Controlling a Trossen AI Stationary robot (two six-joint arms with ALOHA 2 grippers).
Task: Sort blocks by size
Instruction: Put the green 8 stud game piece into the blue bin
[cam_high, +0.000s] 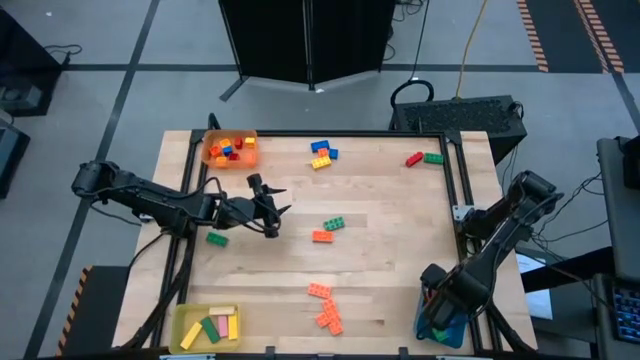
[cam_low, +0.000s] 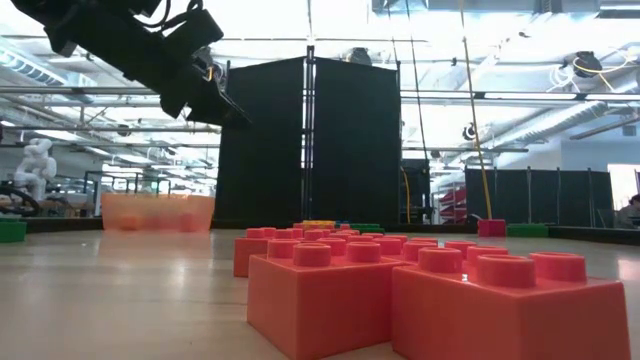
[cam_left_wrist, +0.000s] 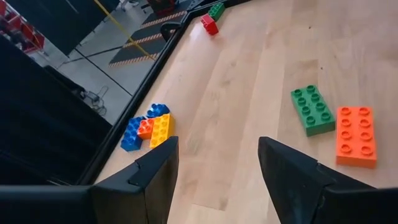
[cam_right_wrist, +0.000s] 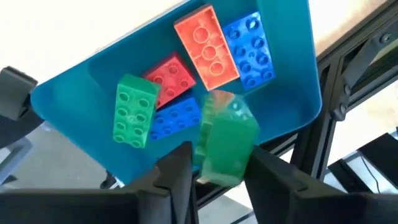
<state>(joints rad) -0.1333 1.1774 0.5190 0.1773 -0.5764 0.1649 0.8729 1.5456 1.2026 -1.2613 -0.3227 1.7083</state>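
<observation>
The right gripper (cam_right_wrist: 214, 171) is seen poised over the blue tray (cam_right_wrist: 292, 93) at the table's near right corner, and a green block (cam_right_wrist: 227, 140), blurred, is caught between its fingers (cam_right_wrist: 177, 171); whether it is pinched or already loose cannot be told. Inside that tray an orange block (cam_right_wrist: 206, 46), a blue block (cam_right_wrist: 252, 48), a red block (cam_right_wrist: 166, 78), another green block (cam_right_wrist: 135, 109) and a second blue one (cam_right_wrist: 175, 117) are lying flat. The left gripper (cam_left_wrist: 214, 165) is held above the bare wood left of centre, fingers (cam_left_wrist: 158, 171) spread with nothing between them. Just ahead of it a green brick (cam_left_wrist: 313, 109) and an orange brick (cam_left_wrist: 356, 135) are lying side by side, close together. A blue, orange and yellow cluster (cam_left_wrist: 148, 127) is found by the far rail, and a red and green pair (cam_high: 423, 158) sits toward the far right. Orange bricks (cam_high: 324, 306) are scattered near the front edge. The orange tray (cam_high: 230, 148) and yellow tray (cam_high: 208, 327) are each holding pieces. No writing or brand can be read anywhere.
</observation>
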